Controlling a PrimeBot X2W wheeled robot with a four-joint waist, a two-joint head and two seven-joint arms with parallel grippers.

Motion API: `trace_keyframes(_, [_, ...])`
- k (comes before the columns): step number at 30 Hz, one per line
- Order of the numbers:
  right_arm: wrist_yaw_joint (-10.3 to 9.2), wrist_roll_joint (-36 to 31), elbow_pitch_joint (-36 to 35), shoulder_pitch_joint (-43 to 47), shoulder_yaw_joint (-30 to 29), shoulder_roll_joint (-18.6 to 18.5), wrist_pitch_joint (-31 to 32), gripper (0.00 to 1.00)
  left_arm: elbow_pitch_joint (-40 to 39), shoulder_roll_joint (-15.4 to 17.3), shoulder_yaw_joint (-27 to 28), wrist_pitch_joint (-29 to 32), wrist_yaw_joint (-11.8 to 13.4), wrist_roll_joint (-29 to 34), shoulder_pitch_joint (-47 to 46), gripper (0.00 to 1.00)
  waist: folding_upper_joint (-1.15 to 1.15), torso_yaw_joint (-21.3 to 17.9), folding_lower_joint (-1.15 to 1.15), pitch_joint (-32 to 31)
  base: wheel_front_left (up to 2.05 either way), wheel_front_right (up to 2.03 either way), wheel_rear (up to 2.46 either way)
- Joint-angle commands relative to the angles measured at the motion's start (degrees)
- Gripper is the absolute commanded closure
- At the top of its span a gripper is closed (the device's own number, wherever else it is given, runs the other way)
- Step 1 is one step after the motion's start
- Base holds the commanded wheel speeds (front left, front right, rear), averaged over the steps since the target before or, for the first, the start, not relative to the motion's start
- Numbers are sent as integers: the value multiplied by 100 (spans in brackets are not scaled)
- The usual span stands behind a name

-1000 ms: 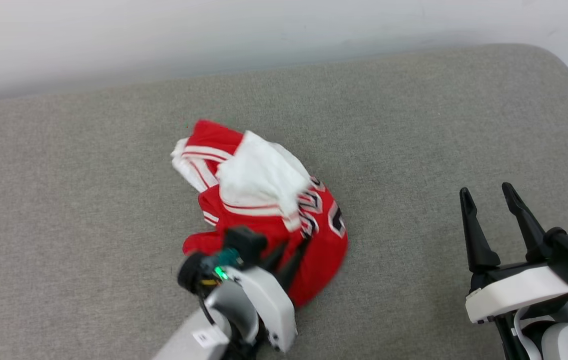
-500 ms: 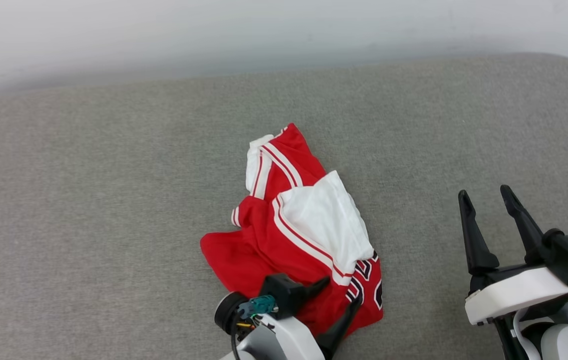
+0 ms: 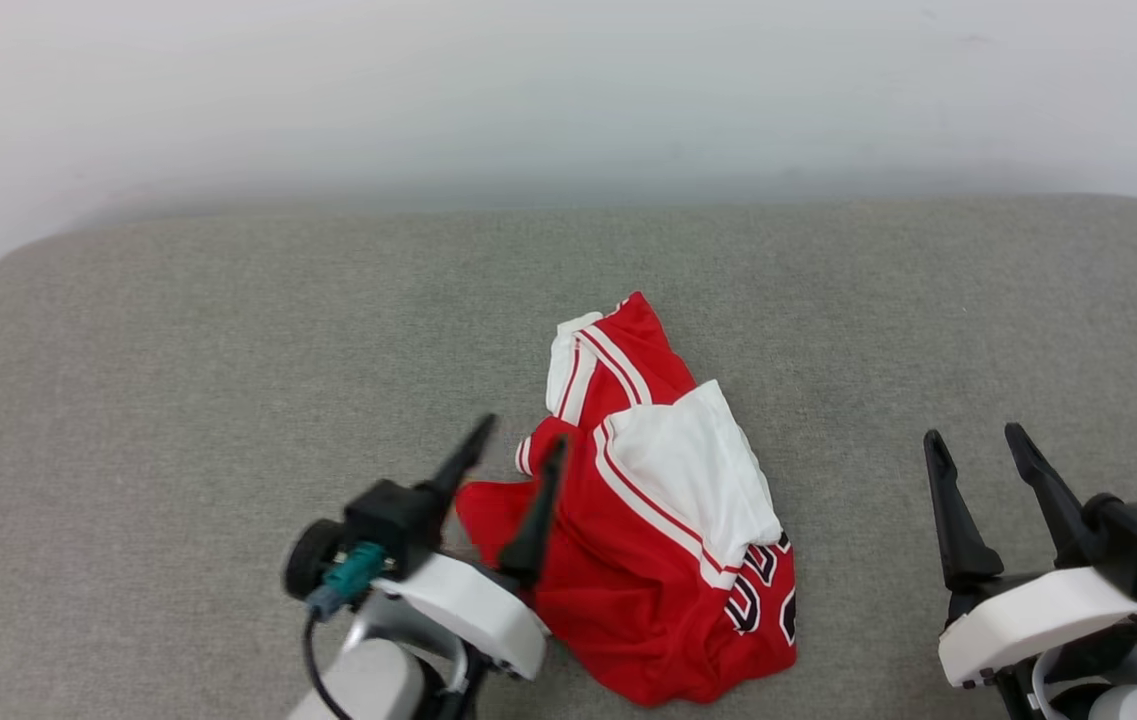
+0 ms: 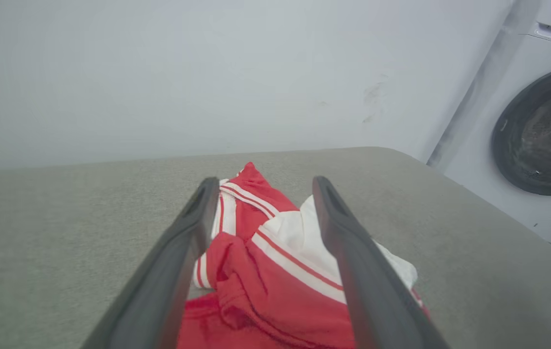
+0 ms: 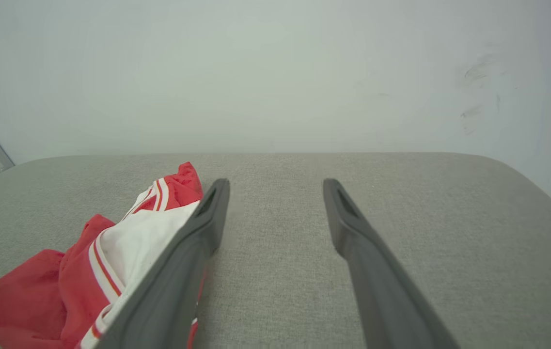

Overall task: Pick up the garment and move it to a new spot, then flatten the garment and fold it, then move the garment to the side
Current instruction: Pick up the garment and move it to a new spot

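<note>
On the grey fabric surface (image 3: 178, 400), the crumpled red-and-white jersey garment (image 3: 668, 520) lay free; left gripper (image 3: 522, 432) and right gripper (image 3: 972, 434) both gaped wide, empty.

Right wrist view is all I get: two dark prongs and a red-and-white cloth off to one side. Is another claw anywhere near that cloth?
Observer: Yes. The head view shows the left gripper at the garment, jaws open over its left edge and gripping nothing.
Operator: Is anything printed on the cloth?
Observer: Black, white-outlined numbers show at its near right corner, partly folded under.
Operator: What else is in the room?
Observer: The left wrist view shows a washing machine with a dark round door, standing beyond the grey surface on which the garment lies.
</note>
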Motion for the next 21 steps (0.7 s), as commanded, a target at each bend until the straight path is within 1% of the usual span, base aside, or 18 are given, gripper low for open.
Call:
trace_keyframes(1, [-4,22,19,66,-18,4,3,0,-38,56,98,-45,76,52,34,0,0,44,0,-46,0,0,0])
trace_keyframes(6, [-4,30,40,198,-86,4,48,0,-142,360,553,-103,438,202,218,0,0,110,0,-177,0,0,0])
trace_keyframes(10, [-4,14,32,293,-114,5,96,0,-216,612,893,-121,631,240,419,0,0,134,0,-294,0,0,0])
trace_keyframes(14, [-4,2,-9,374,-126,5,141,0,-280,772,1180,-128,723,169,652,0,0,154,0,-369,0,0,0])
trace_keyframes(15, [-4,-16,-48,403,-91,5,179,0,-345,837,1337,-132,771,146,815,0,0,152,0,-399,0,0,0])
trace_keyframes(21, [-4,-24,-104,431,-60,5,237,0,-418,833,1381,-134,744,162,963,0,0,166,0,-426,0,0,0])
